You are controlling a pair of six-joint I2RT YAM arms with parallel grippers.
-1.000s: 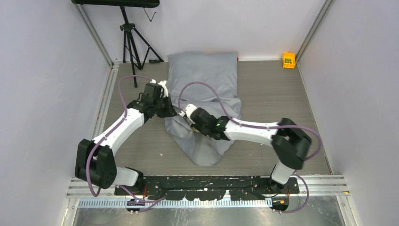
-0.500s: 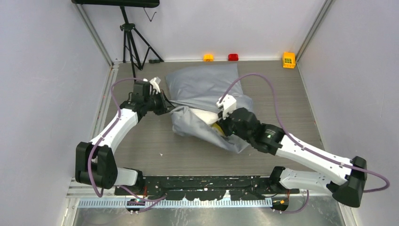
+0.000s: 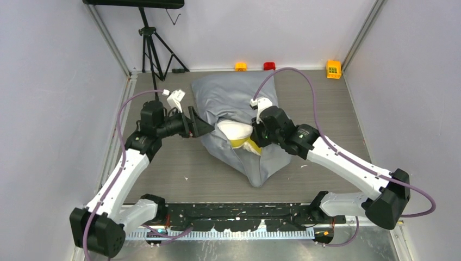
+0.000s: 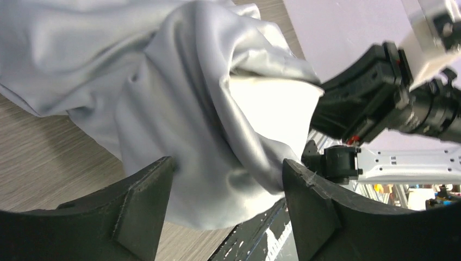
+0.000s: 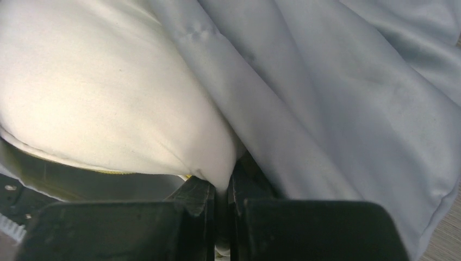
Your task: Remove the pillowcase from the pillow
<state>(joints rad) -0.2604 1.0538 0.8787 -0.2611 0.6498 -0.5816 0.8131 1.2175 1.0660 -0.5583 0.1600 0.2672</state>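
Left gripper (image 3: 203, 125): arm raised high, jaws wide, gripping nothing; pillowcase (image 3: 234, 98) just ahead of them.
Right gripper (image 3: 255, 138): pinched onto pillow (image 3: 232, 130) corner.
Right wrist view only: white corner squeezed between fingers (image 5: 195, 200).

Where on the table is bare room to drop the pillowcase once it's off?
Free: the strip between the pillowcase and the arm bases; also the right side, toward the yellow block. Crowded: the centre, around the pillow.
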